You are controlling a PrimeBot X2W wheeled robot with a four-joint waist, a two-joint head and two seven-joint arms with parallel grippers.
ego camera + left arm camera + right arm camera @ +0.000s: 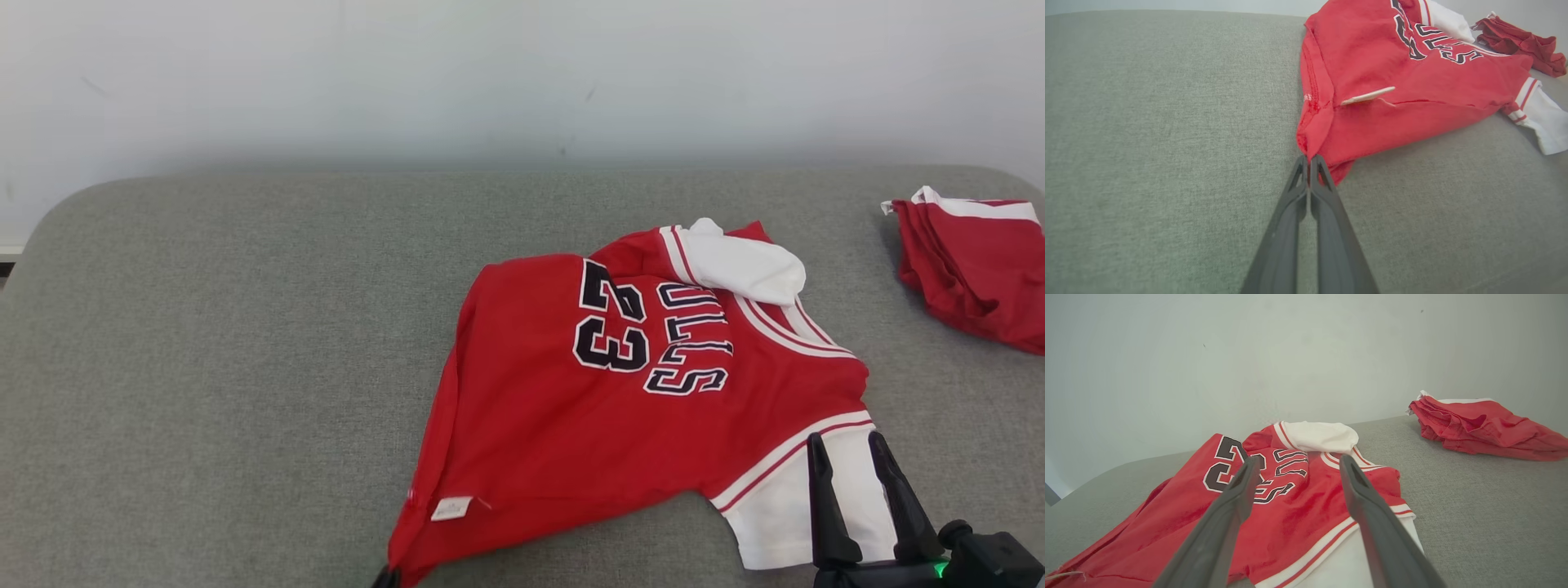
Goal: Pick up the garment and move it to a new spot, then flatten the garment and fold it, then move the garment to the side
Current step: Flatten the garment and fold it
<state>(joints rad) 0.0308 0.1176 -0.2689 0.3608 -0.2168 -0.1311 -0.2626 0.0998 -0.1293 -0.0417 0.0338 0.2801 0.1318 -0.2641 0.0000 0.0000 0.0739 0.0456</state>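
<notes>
The garment is a red jersey with "23", black-and-white lettering and white sleeves, lying crumpled on the grey padded surface. In the left wrist view my left gripper is shut on the jersey's near hem corner, which pulls up into a point. A dark tip of that left gripper shows at the head view's bottom edge under the same corner. My right gripper stands open over the near white sleeve. In the right wrist view the right gripper frames the jersey with nothing between its fingers.
A second red garment with white trim lies bunched at the far right of the surface, also seen as a red heap in the right wrist view. A pale wall rises behind. The surface's left half is bare grey fabric.
</notes>
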